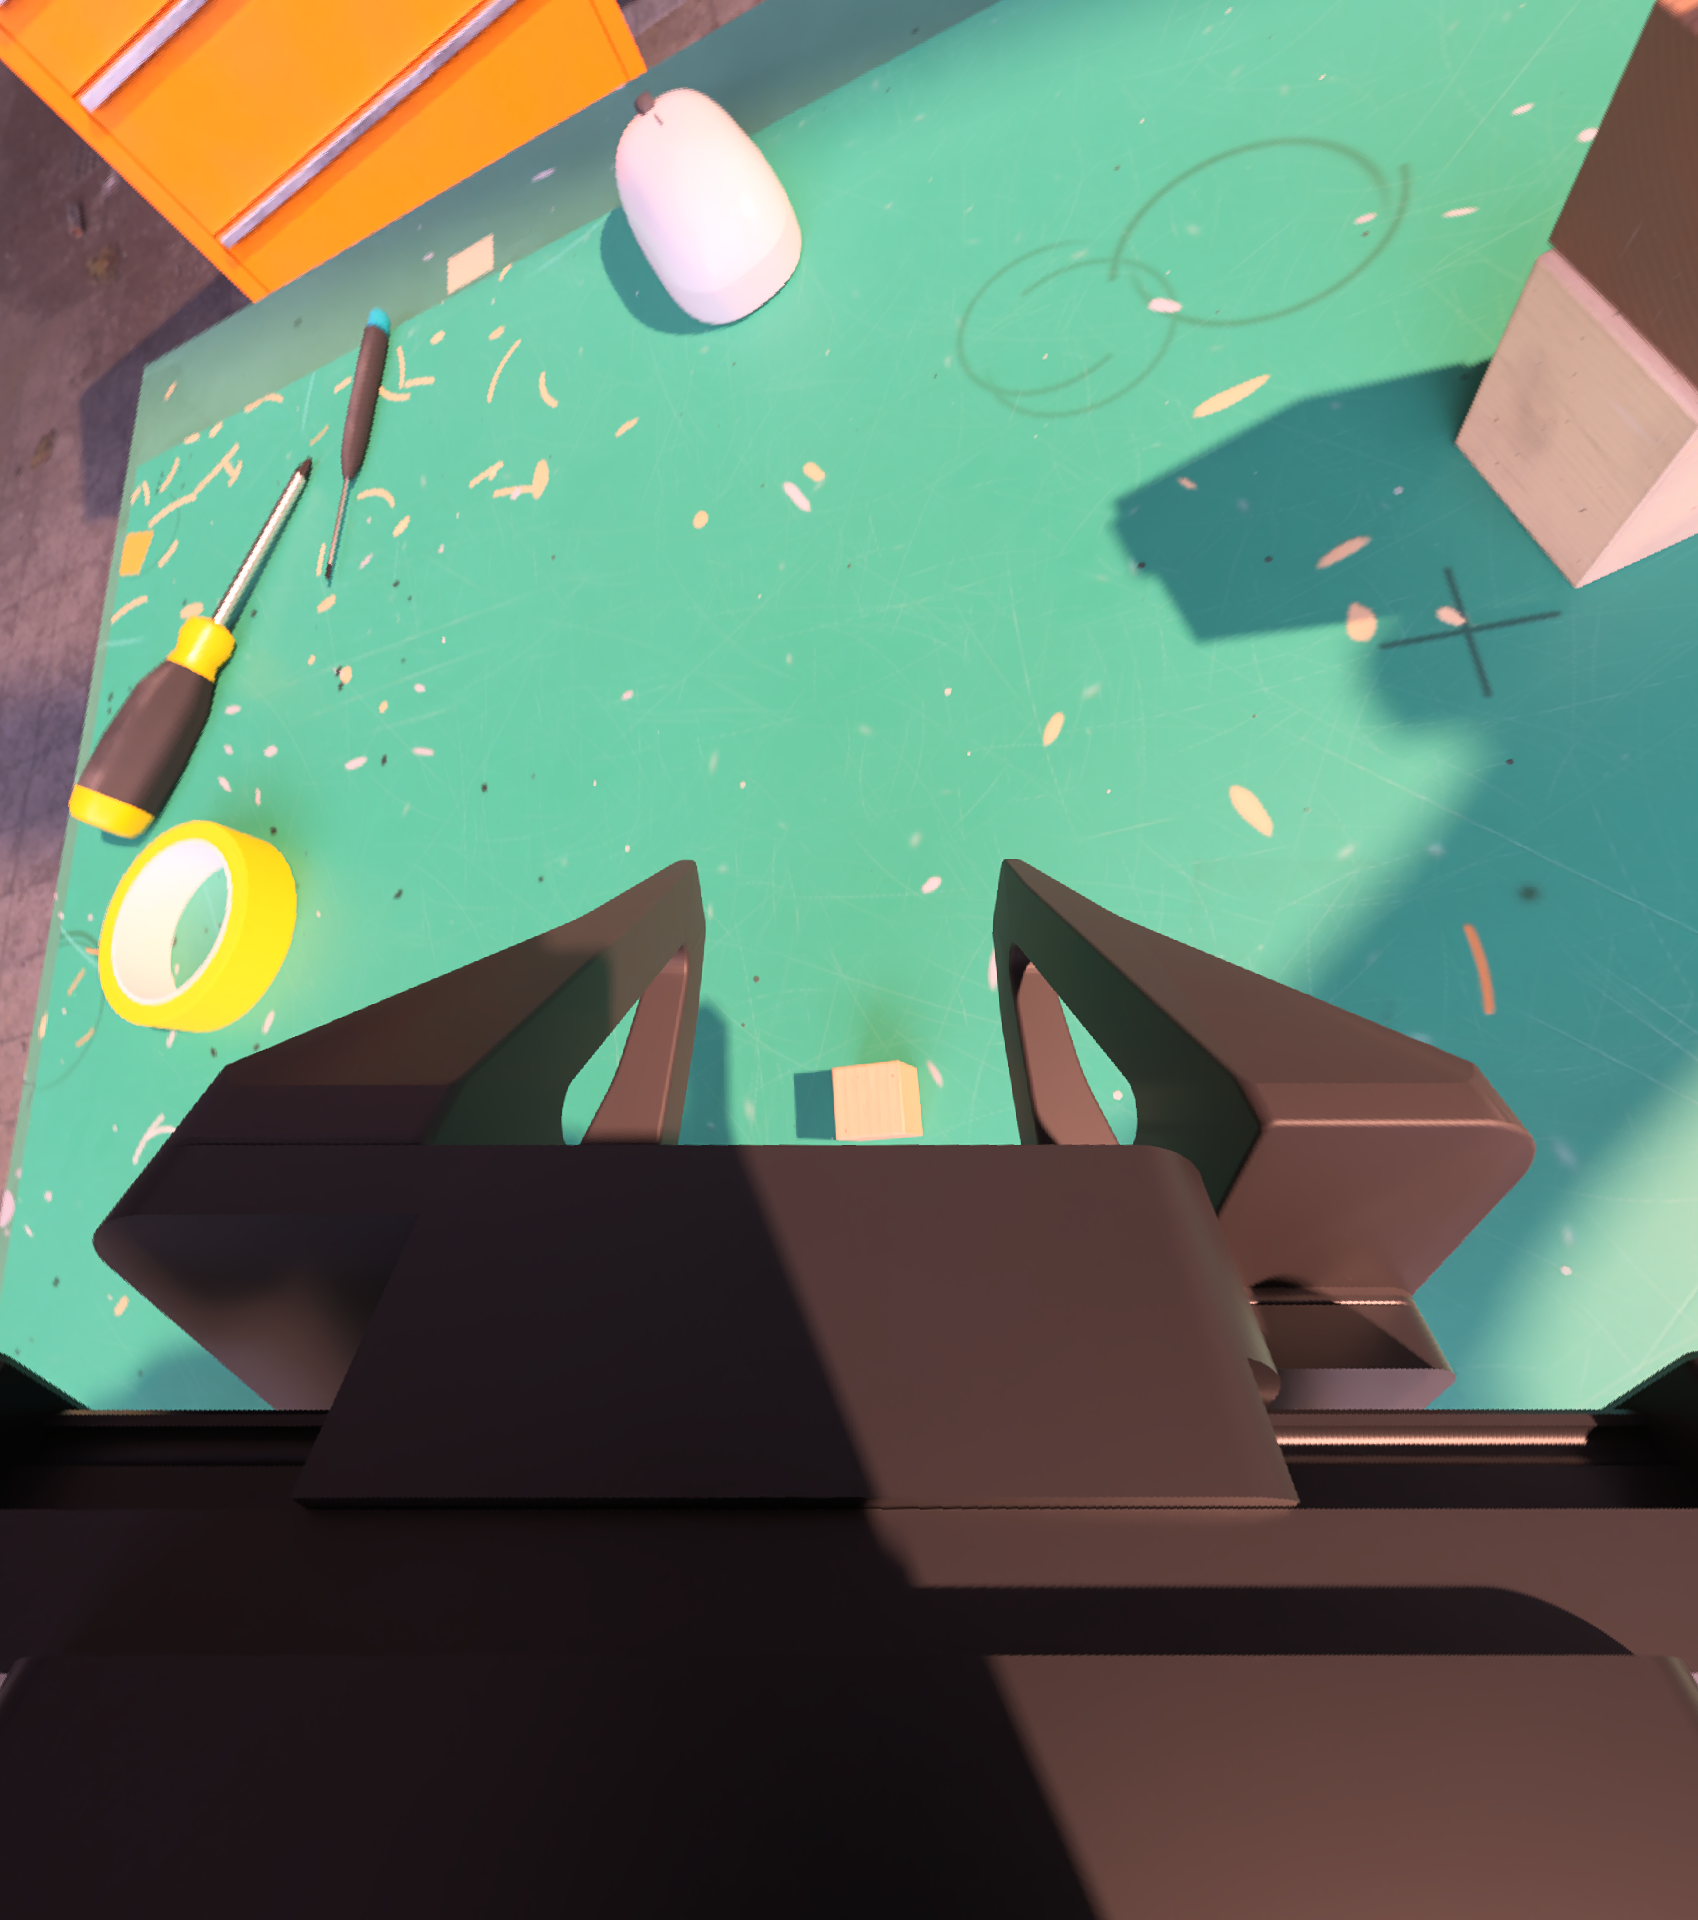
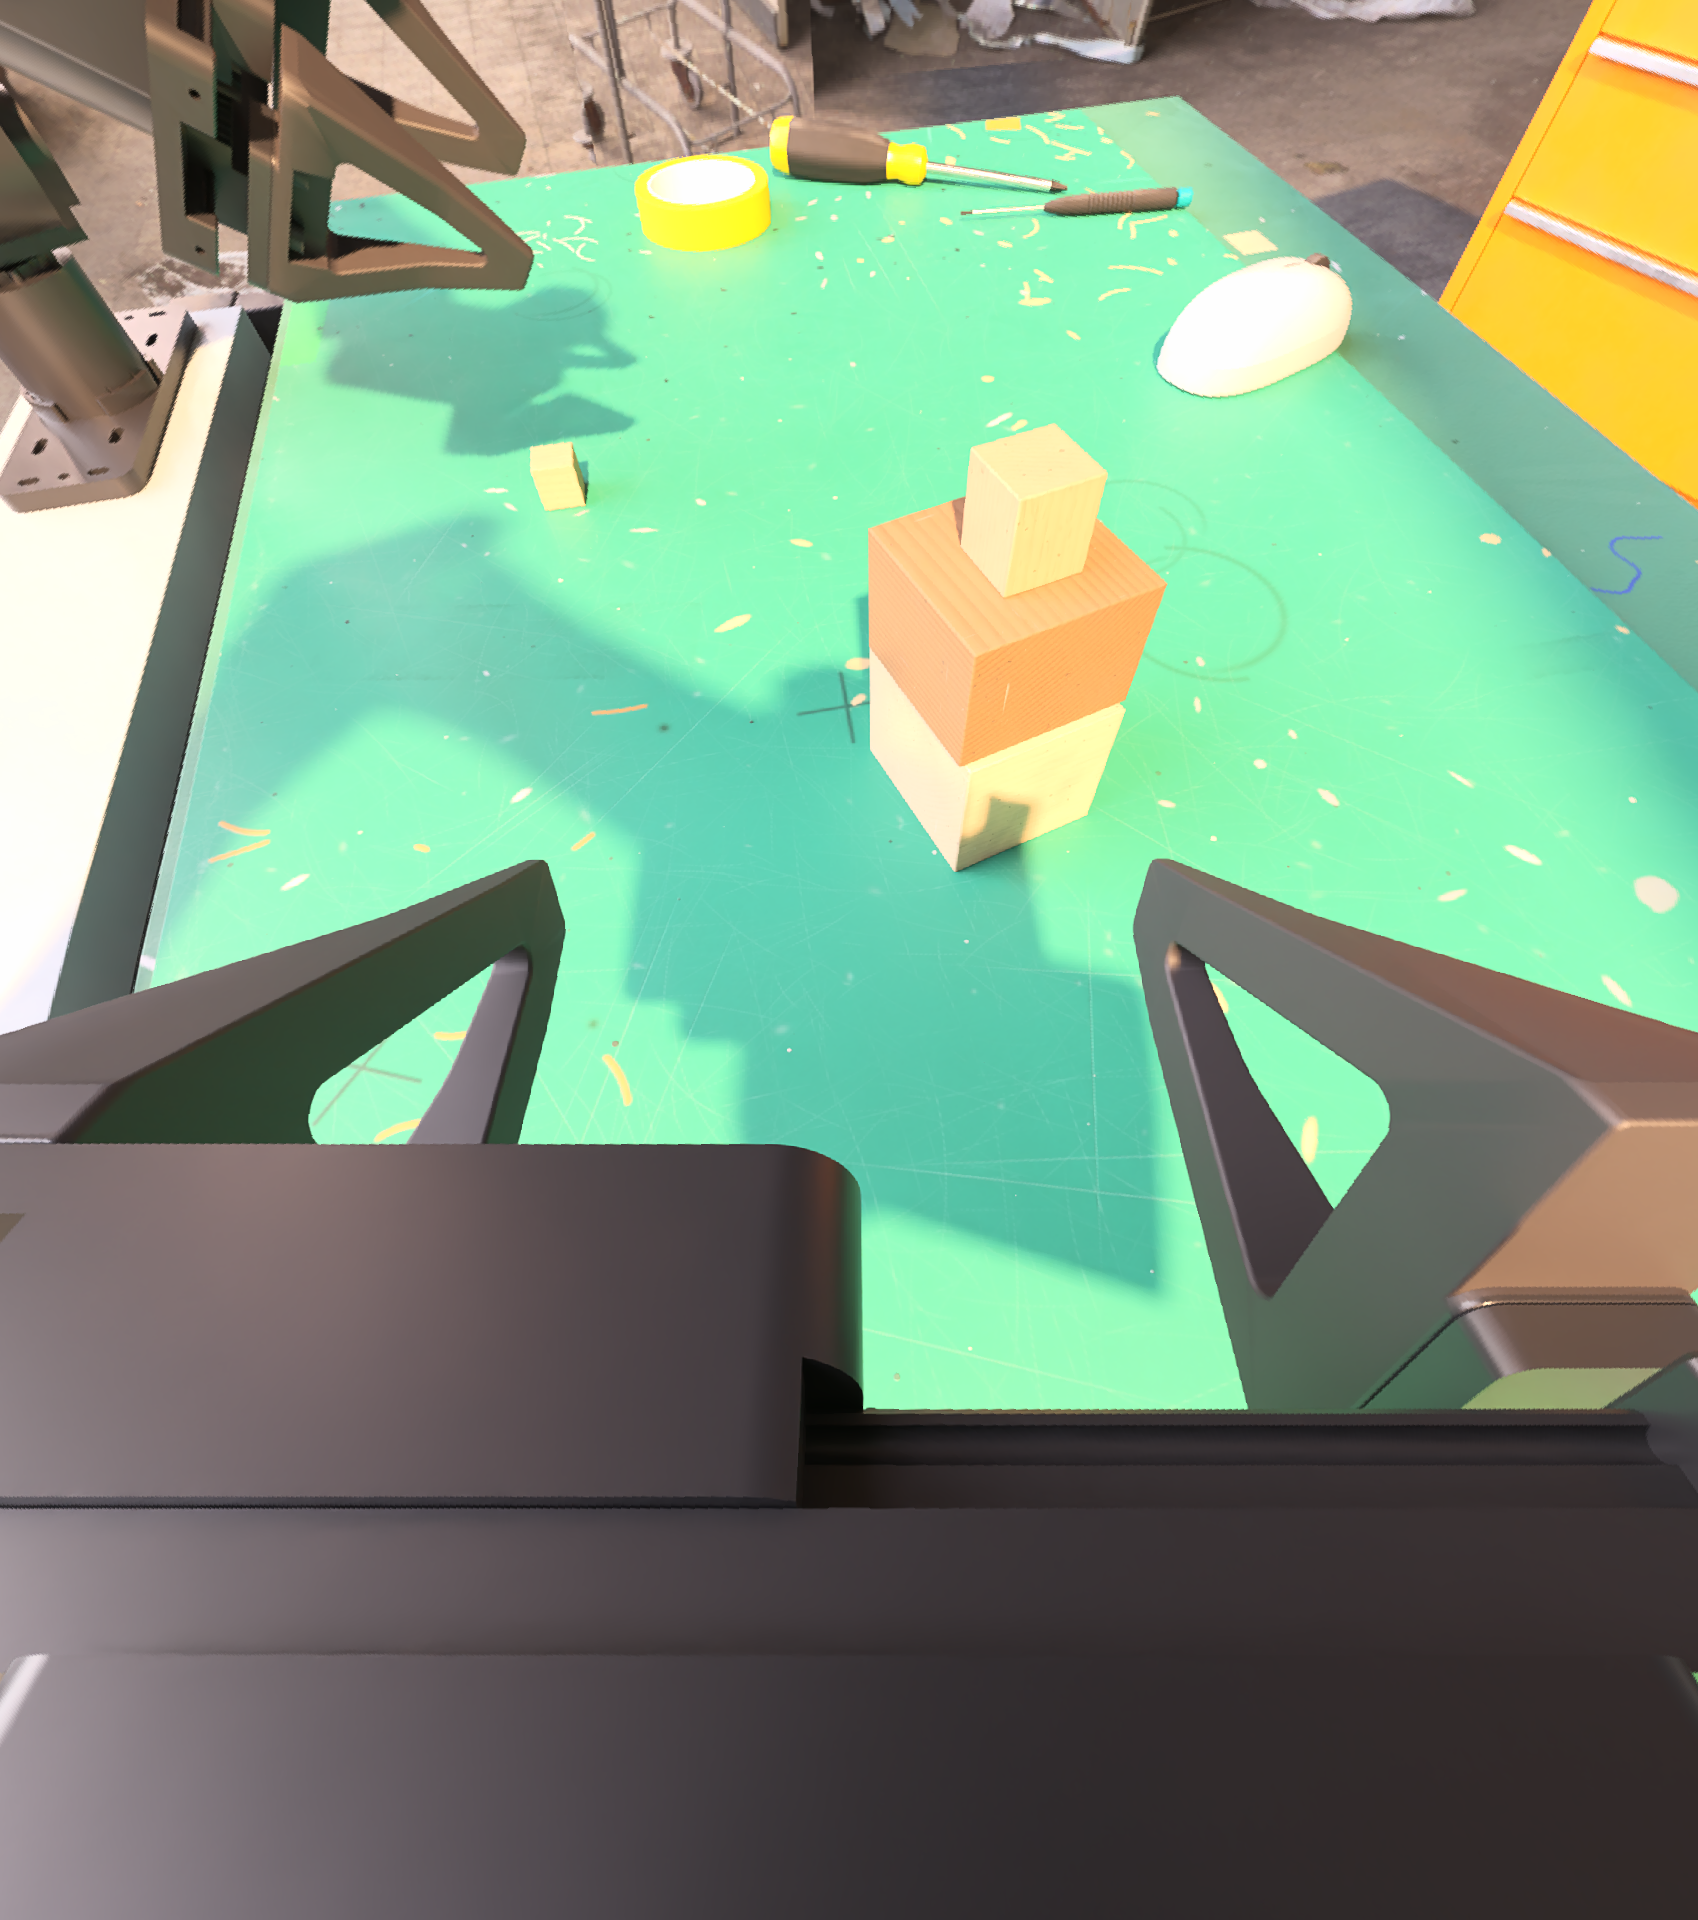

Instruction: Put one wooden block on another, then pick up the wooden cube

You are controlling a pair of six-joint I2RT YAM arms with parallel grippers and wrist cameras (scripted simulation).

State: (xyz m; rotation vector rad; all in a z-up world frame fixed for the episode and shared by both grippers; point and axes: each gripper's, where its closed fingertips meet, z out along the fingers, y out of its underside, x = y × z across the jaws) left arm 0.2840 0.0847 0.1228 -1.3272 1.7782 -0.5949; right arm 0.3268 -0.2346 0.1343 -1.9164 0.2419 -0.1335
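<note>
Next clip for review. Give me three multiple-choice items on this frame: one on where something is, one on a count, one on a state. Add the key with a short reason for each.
1. Where does the small wooden cube lie?
A. On top of the stack
B. Alone on the green mat, apart from the stack
C. Inside the tape roll

2. How many blocks make up the stack?
A. Two
B. Three
C. Four

3. How do the jaws of the left gripper stand?
A. Open and empty
B. Shut on the cube
C. Shut on a screwdriver

Key:
1 B, since the right wrist view shows it alone on the mat.
2 B, since a pale block, an orange-brown block and a small pale block sit one upon another.
3 A, since the left wrist view shows bare mat between its fingers, the cube lying below them.
</note>
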